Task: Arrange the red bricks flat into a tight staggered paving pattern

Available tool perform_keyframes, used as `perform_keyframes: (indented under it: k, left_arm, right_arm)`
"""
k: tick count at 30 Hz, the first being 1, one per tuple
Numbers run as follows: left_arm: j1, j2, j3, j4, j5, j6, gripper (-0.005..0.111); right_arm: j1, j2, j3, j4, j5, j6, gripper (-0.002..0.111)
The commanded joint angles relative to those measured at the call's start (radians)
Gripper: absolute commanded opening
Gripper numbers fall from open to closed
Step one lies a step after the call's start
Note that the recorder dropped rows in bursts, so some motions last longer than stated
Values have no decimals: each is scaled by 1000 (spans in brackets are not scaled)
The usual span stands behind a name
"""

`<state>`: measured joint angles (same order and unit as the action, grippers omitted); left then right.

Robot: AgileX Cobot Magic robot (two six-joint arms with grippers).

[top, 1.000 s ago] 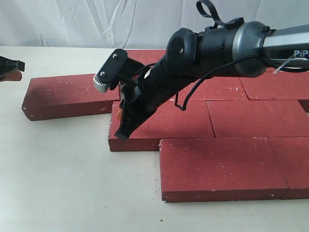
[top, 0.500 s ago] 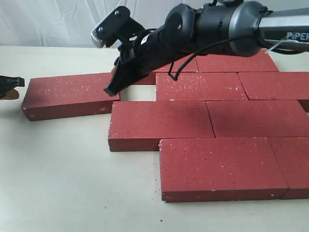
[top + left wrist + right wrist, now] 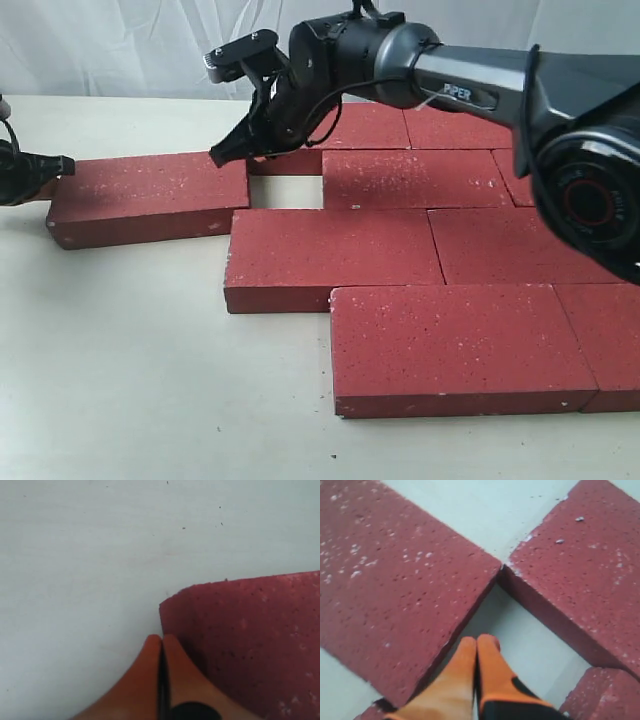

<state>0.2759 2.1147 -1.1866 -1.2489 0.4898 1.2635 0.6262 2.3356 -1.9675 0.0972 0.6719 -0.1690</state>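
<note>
The dark red rectangular paving bricks (image 3: 430,250), rough and white-specked, lie flat on the pale tabletop (image 3: 130,380). Most are packed in staggered rows from the centre out toward three o'clock. One stray brick (image 3: 150,195) lies apart at nine o'clock, slightly skewed. A small bare gap (image 3: 285,190) separates its end from the nearest row brick (image 3: 415,178).

The black right arm (image 3: 470,85) reaches across from two o'clock. Its right claw (image 3: 220,158) (orange-tipped, as its wrist view shows) is pressed together and pinches nothing, with the tip just above the stray brick's three o'clock end, by the gap. The left claw (image 3: 58,166) sits at that brick's nine o'clock end, likewise pressed together and empty. Its tips are just beside the brick's corner, and I cannot tell whether they touch.
</note>
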Motion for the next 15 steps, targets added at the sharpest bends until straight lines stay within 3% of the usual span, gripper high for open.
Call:
perform_keyframes:
  k: [1,15]
  left_arm:
    - [-9,-3,-5,-17,-13,5,0]
    - [-9,-3,-5,-17,-12,20,0]
  right_arm:
    - [3,97,-174,-97,140,109,-1]
    - [4,205,-251,-76,160,128,-1]
